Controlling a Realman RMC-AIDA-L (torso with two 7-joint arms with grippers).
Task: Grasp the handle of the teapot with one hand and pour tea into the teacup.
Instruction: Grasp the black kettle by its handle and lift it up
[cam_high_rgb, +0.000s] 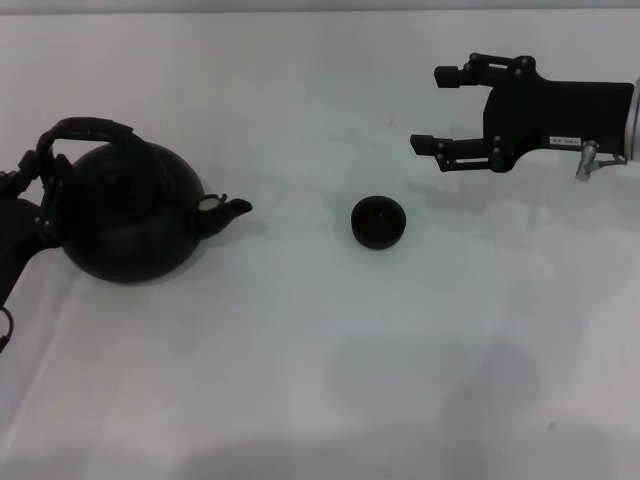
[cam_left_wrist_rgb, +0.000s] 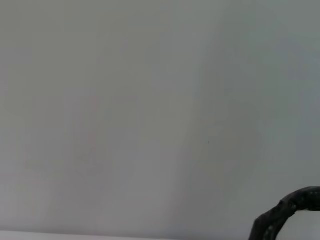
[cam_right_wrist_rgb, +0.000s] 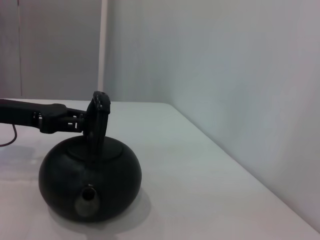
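Left gripper (cam_high_rgb: 45, 190) at teapot (cam_high_rgb: 130, 215), fingers closing on handle (cam_high_rgb: 85, 130).
Teapot on table (cam_high_rgb: 300, 380), left side, spout toward teacup (cam_high_rgb: 378, 222) at centre. Right gripper (cam_high_rgb: 440, 108) hovering far right, fingers wide.

Bright, even light washes the white table (cam_high_rgb: 300, 400) nearly featureless. Soft shadows pool beside the teapot (cam_high_rgb: 125, 215) and teacup (cam_high_rgb: 378, 222). The left wrist view seems hazy, perhaps out of focus.
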